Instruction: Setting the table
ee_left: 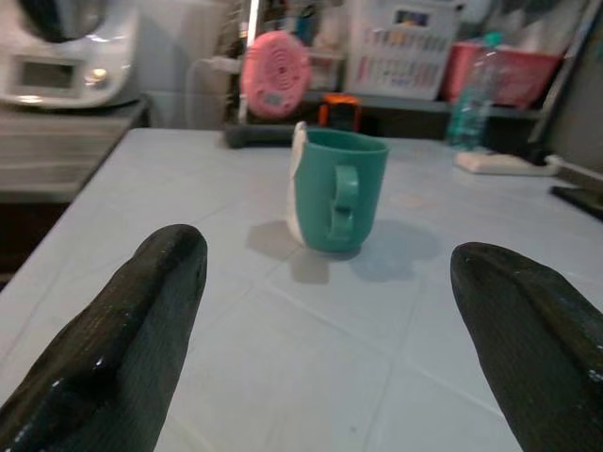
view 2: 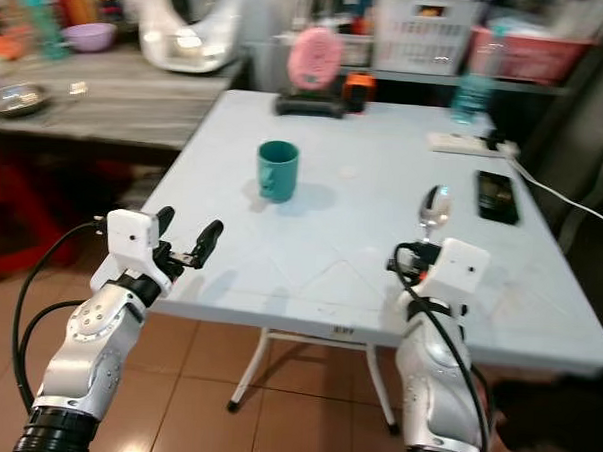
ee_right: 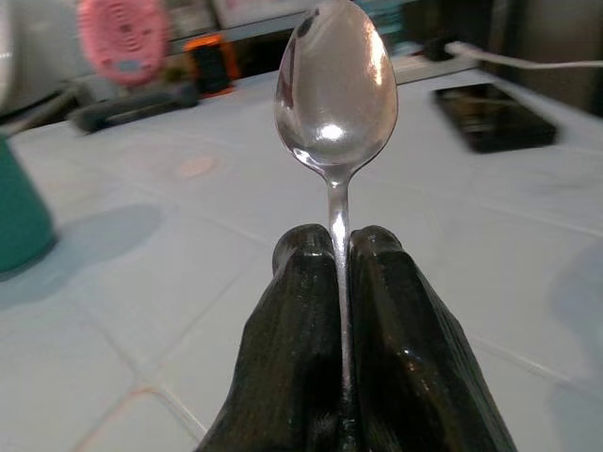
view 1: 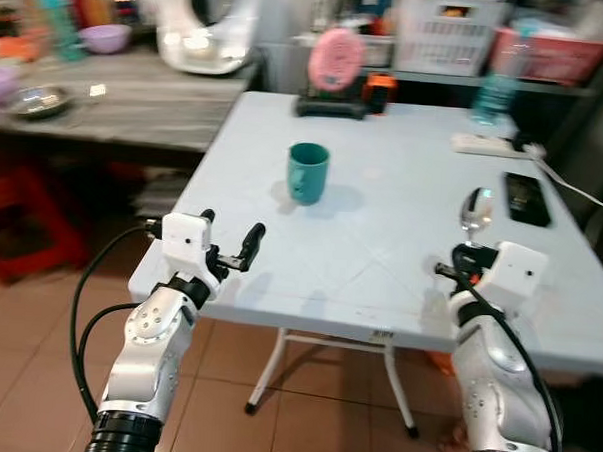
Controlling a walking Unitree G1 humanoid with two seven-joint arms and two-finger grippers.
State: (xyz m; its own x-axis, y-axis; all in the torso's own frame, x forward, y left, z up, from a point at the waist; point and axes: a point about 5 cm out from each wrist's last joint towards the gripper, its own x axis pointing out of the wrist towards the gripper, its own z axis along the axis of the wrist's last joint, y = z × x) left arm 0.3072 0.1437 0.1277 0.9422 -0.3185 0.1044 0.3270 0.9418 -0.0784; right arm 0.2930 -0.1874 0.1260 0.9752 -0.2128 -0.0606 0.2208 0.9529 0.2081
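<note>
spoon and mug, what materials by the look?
Spoon, pinched in the right gripper: polished metal, likely stainless; its bowl mirrors the room with a bright glint. Mug on the table: opaque teal with a dull, even sheen, probably plastic, though glazed ceramic can't be excluded.

1. Soft, even indoor light is brightening the pale table [view 1: 380, 259]
2. The green mug [view 1: 308, 172] is casting a faint shadow toward 3 o'clock
3. Glare is glinting on the spoon [ee_right: 335, 89] bowl
4. Background shelves are blurring out of focus in both eye views
</note>
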